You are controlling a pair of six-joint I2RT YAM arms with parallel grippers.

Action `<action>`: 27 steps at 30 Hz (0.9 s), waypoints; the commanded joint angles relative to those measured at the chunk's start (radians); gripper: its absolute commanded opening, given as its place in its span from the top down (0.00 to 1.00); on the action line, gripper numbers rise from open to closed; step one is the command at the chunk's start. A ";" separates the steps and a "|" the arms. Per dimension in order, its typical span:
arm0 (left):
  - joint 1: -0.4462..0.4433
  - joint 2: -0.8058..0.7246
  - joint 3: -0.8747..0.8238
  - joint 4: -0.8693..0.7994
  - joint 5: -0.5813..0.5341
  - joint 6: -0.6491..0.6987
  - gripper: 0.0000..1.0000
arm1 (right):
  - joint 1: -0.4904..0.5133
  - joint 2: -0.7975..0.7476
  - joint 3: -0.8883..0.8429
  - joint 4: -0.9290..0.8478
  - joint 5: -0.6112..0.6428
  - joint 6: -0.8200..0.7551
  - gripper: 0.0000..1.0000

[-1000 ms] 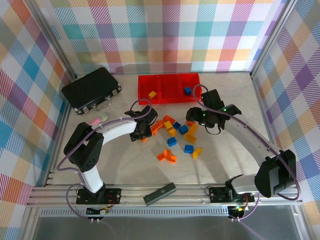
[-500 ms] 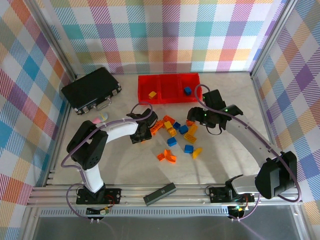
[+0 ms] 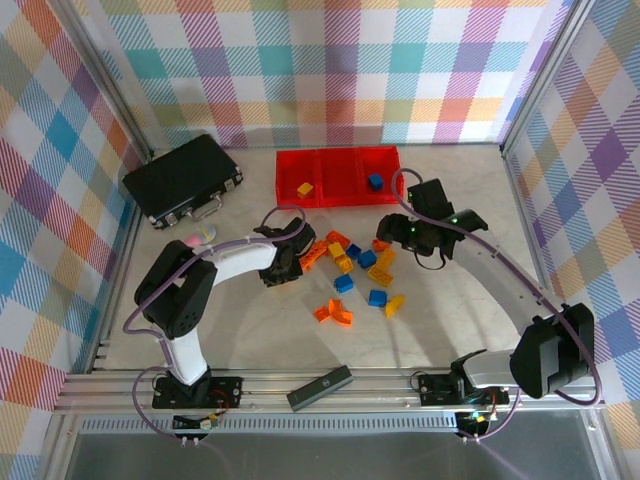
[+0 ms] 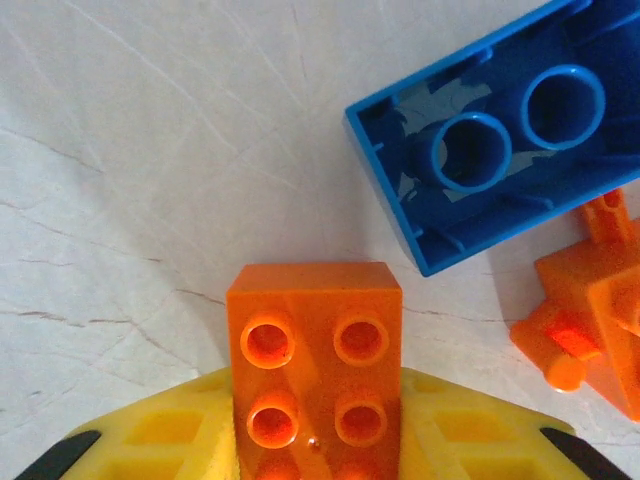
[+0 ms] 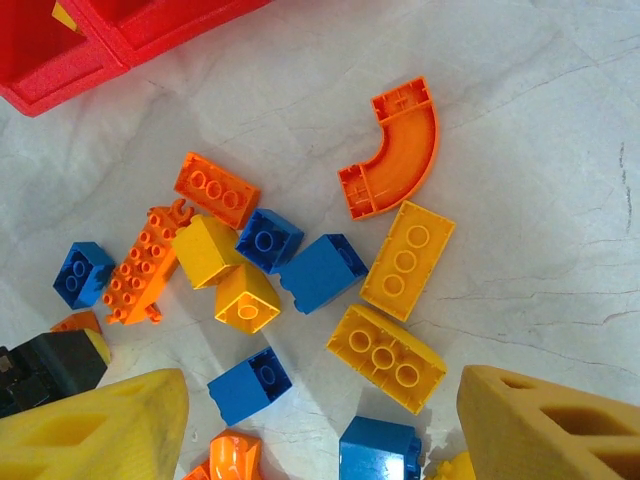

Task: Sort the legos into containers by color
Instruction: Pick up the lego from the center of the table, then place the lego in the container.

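Our left gripper [image 3: 284, 266] has just clamped onto 1 orange brick [image 4: 315, 360] lying in front of the containers [image 3: 340, 186], so we judge it ready to lift, while our right gripper [image 5: 320, 435] hovers spread, also in front of them.

The legos [image 3: 376, 297] lie on the table [image 3: 450, 330] before the containers [image 3: 340, 185].

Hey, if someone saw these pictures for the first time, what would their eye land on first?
The scatter of small blue, orange and yellow plastic bricks in the middle of the table stands out first, with the row of three bright red plastic bins just beyond it at the far edge. In the left wrist view, the left tool grips an orange studded plastic brick.
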 commanded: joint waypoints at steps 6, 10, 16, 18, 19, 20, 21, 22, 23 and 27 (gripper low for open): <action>-0.015 -0.062 0.245 -0.110 -0.161 0.144 0.65 | -0.014 -0.052 -0.021 -0.004 -0.001 -0.019 0.28; -0.007 -0.011 0.375 -0.021 -0.116 0.298 0.62 | -0.014 -0.067 -0.037 0.002 -0.005 -0.011 0.28; 0.023 0.142 0.569 0.093 -0.066 0.417 0.62 | -0.015 -0.098 -0.074 0.019 -0.005 0.011 0.28; 0.023 0.184 0.603 0.153 -0.084 0.468 0.62 | -0.015 -0.102 -0.086 0.031 -0.019 0.029 0.28; 0.024 0.211 0.622 0.180 -0.091 0.492 0.62 | -0.015 -0.102 -0.090 0.038 -0.035 0.035 0.28; 0.025 0.236 0.645 0.203 -0.091 0.516 0.62 | -0.015 -0.102 -0.090 0.036 -0.044 0.040 0.28; 0.025 0.261 0.667 0.216 -0.089 0.534 0.62 | -0.015 -0.102 -0.090 0.034 -0.046 0.045 0.28; 0.026 0.294 0.700 0.216 -0.089 0.548 0.62 | -0.015 -0.104 -0.090 0.033 -0.046 0.047 0.28; 0.027 0.323 0.735 0.205 -0.090 0.555 0.62 | -0.015 -0.107 -0.090 0.033 -0.045 0.046 0.28; 0.027 0.430 0.849 0.198 -0.081 0.585 0.62 | -0.015 -0.121 -0.081 0.017 -0.033 0.039 0.28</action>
